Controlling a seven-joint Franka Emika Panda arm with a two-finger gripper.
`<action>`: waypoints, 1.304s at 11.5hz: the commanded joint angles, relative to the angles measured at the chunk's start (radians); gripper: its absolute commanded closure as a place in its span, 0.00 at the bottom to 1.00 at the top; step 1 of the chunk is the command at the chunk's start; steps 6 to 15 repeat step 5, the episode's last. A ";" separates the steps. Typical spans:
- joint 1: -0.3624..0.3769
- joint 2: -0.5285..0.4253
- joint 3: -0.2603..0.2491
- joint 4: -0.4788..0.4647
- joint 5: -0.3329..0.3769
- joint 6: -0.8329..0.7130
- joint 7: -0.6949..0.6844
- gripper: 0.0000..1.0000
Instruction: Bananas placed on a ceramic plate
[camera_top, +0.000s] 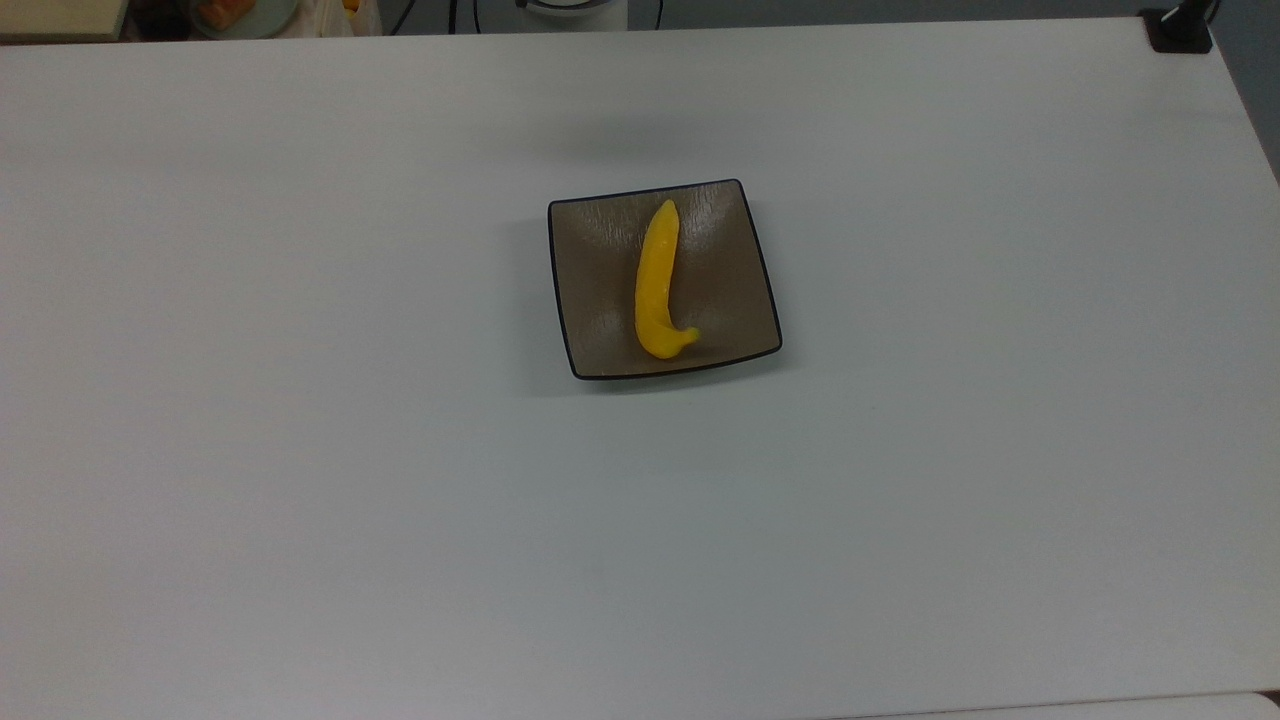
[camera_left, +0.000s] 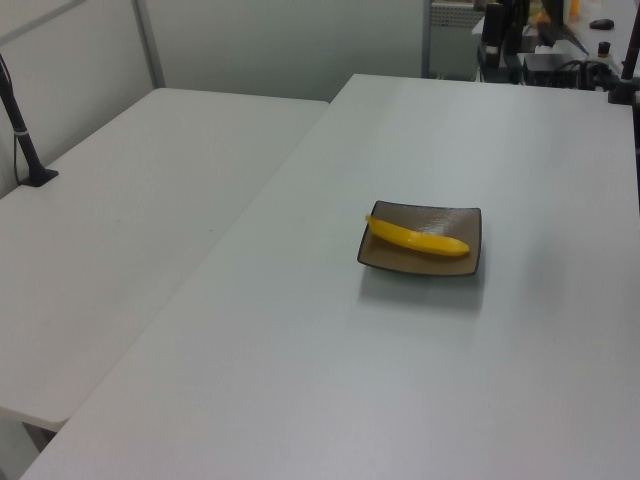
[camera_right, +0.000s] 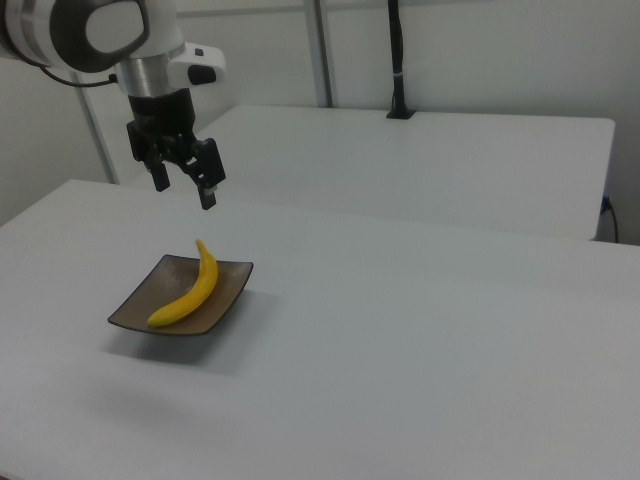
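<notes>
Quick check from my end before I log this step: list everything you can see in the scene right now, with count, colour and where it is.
banana: one, bright yellow, lying on the plate, running front to back in the top view, its stem end near the plate's lower edge there.
plate: one, square, brown with a thin black rim, flat on the near table, a little above the middle of the top view.
near table: one, white, carrying the plate.
second table: one, white, to the left view's left of the near table.
black post: one, standing on the second table in the right view.
gripper: one, black on a white arm, jaws open, hanging above and in front of the plate in the right view, holding nothing.
</notes>
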 joint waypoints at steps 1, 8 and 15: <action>0.013 -0.003 -0.013 -0.020 -0.013 0.059 -0.179 0.00; 0.018 -0.006 -0.010 -0.018 -0.012 0.057 -0.182 0.00; 0.018 -0.006 -0.010 -0.018 -0.012 0.057 -0.182 0.00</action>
